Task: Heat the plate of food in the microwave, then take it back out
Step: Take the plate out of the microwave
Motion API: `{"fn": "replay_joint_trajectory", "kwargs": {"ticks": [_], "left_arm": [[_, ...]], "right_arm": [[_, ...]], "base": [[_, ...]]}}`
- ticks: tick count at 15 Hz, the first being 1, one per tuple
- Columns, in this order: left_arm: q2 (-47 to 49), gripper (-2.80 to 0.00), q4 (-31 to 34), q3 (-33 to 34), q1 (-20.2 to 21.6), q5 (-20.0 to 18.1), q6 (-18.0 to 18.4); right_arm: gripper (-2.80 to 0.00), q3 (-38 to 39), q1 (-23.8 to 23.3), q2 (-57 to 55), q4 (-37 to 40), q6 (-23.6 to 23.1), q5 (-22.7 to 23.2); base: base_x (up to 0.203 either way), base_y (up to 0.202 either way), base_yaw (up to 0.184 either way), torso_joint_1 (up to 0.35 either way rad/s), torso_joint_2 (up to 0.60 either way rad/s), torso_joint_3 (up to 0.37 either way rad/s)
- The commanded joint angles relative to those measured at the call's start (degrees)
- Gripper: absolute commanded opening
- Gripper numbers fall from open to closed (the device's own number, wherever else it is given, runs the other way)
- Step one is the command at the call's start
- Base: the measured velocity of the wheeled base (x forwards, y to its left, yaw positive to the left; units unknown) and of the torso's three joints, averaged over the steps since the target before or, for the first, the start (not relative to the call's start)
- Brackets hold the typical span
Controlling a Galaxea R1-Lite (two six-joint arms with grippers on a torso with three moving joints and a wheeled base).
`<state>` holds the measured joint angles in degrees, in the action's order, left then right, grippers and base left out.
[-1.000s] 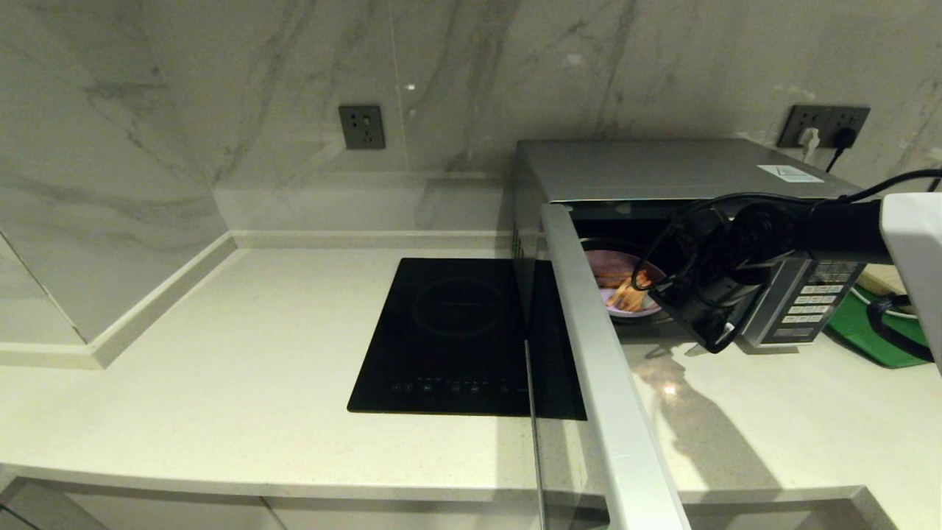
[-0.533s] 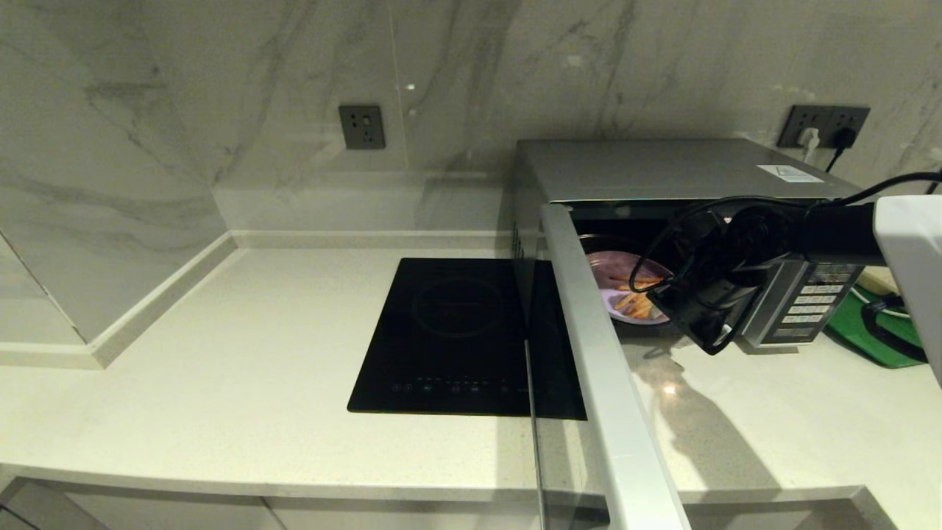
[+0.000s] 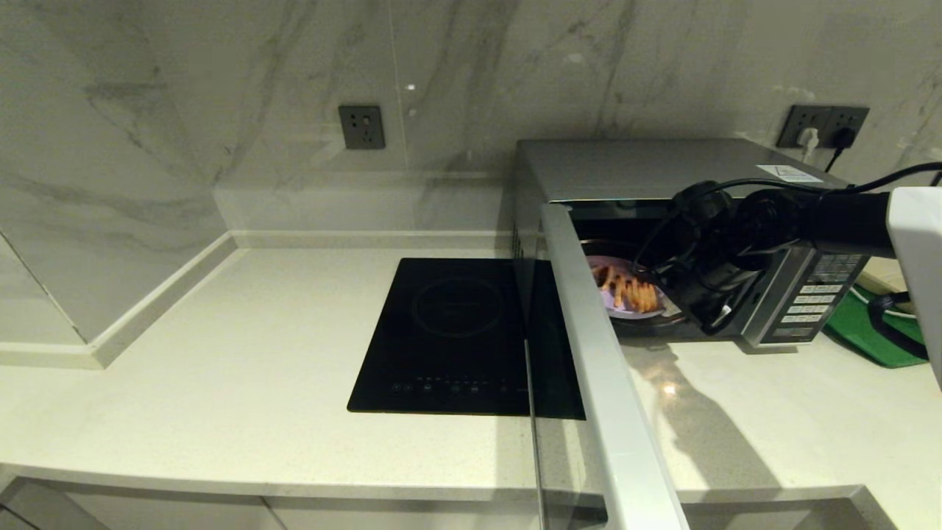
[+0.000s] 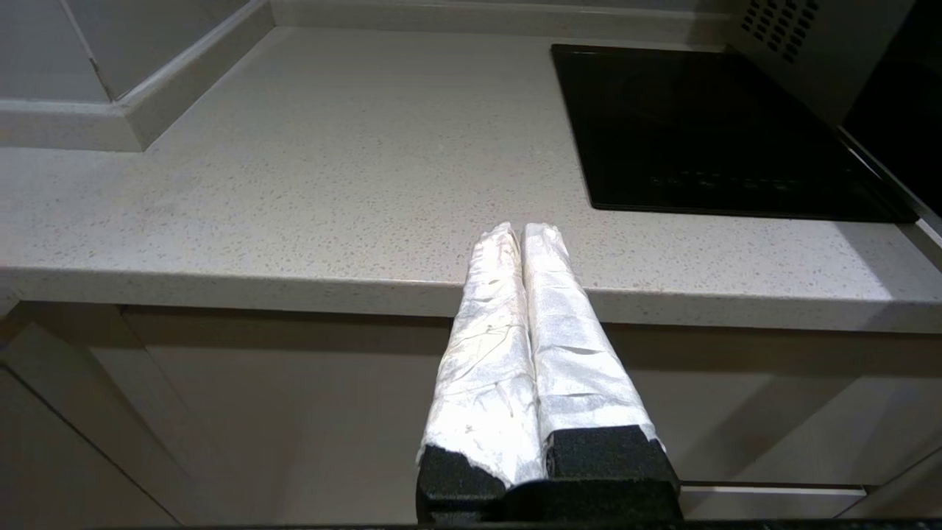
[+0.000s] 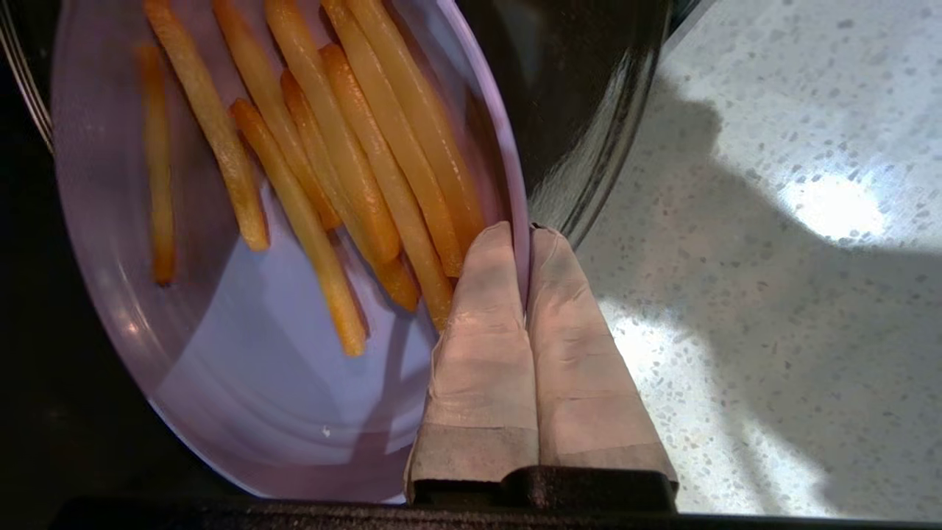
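The silver microwave [image 3: 662, 168] stands at the back right with its door [image 3: 596, 368] swung wide open toward me. The lilac plate of food [image 3: 625, 294] with orange-yellow fries [image 5: 331, 169] sits at the cavity's mouth, over the glass turntable [image 5: 589, 110]. My right gripper [image 5: 524, 234] is shut on the plate's rim [image 5: 508, 177], one finger inside and one outside. In the head view the right wrist [image 3: 717, 258] hides the grip. My left gripper [image 4: 521, 230] is shut and empty, parked above the level of the counter's front edge.
A black induction hob [image 3: 456, 331] lies left of the open door. A green tray [image 3: 876, 331] sits right of the microwave, beside its button panel [image 3: 809, 298]. Wall sockets [image 3: 823, 125] with plugged cables are behind. Pale counter [image 3: 221, 353] spreads to the left.
My right gripper has closed on the plate's rim and moved a little higher; the wrist has risen and turned. The left arm has not moved.
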<state>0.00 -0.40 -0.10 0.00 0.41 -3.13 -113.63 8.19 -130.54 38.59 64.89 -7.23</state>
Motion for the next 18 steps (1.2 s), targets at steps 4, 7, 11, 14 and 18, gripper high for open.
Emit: {"fn": "replay_joint_trajectory", "kwargs": {"ticks": [4,7,11,14,18], "left_arm": [[0.00,-2.80,-0.04,0.01,0.00,0.02,-0.03],[0.00,-2.80,-0.03,0.01,0.00,0.02,-0.03],[0.00,-2.80,-0.04,0.01,0.00,0.02,-0.03],[0.00,-2.80,-0.04,0.01,0.00,0.02,-0.03],[0.00,-2.80,-0.04,0.01,0.00,0.02,-0.03]], "right_arm": [[-2.80,-0.01,-0.99,-0.06,0.08,0.50,0.00],[-2.80,0.34,-1.76,1.15,0.17,0.53,0.46],[-2.80,1.87,-1.77,4.12,1.73,-1.51,1.92],[-2.80,5.62,-1.77,7.43,1.67,-2.76,4.37],[-2.80,6.93,-1.77,8.46,1.66,-2.84,4.15]], "base": [[0.000,0.000,0.000,0.000,0.00,0.000],[0.000,0.000,0.000,0.000,0.00,0.000],[0.000,0.000,0.000,0.000,0.00,0.000],[0.000,0.000,0.000,0.000,0.00,0.000],[0.000,0.000,0.000,0.000,0.00,0.000]]}}
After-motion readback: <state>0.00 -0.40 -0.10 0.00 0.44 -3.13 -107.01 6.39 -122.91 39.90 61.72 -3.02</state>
